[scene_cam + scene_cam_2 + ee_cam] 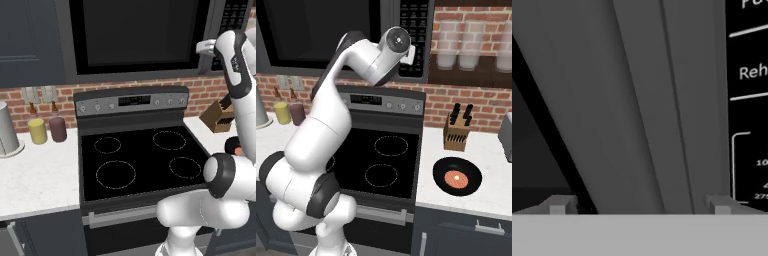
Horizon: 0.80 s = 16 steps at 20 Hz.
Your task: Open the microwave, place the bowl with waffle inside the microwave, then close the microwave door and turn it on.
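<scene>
The microwave [140, 37] hung above the stove [140, 160], its door [132, 35] shut. The gripper [639, 205] was up at the door's right edge beside the keypad [749, 100], fingers [559, 205] spread wide on either side of the grey vertical handle bar [662, 110], holding nothing. The bowl [457, 176] with its waffle [455, 178] sat on the counter [481, 150] right of the stove, near the knife block [456, 131].
</scene>
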Motion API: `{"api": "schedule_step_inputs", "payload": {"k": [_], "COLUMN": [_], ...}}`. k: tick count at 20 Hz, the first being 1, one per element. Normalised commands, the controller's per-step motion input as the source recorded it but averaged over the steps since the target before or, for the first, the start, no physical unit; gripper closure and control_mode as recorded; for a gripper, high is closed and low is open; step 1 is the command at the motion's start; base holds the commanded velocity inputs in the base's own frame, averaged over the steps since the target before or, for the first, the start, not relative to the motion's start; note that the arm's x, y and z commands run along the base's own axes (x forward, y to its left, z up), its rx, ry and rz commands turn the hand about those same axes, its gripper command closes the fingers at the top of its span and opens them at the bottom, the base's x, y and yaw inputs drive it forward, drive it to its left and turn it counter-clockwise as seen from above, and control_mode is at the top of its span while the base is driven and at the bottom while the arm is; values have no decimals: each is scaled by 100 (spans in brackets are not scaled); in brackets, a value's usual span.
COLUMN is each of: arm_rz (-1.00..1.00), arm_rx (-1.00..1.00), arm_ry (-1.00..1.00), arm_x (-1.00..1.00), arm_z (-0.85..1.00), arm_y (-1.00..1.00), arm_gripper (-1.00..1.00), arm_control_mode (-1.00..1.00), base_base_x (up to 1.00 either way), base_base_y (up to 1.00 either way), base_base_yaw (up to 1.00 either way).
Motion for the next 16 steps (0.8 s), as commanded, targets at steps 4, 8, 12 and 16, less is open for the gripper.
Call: {"api": "schedule_step_inputs", "payload": {"k": [4, 8, 12, 16], "arm_rz": [0, 0, 0, 0], "arm_rx": [0, 0, 0, 0], "arm_ry": [-12, -2, 0, 5], "arm_x": [28, 19, 31, 37], "arm_z": [-1, 0, -1, -1], "arm_y": [0, 0, 1, 10], "arm_gripper": [-100, -100, 100, 100], "arm_control_mode": [-100, -100, -100, -100], "base_base_x": [0, 0, 0, 0], "base_base_y": [0, 0, 0, 0], "base_base_yaw": [0, 0, 0, 0]}}
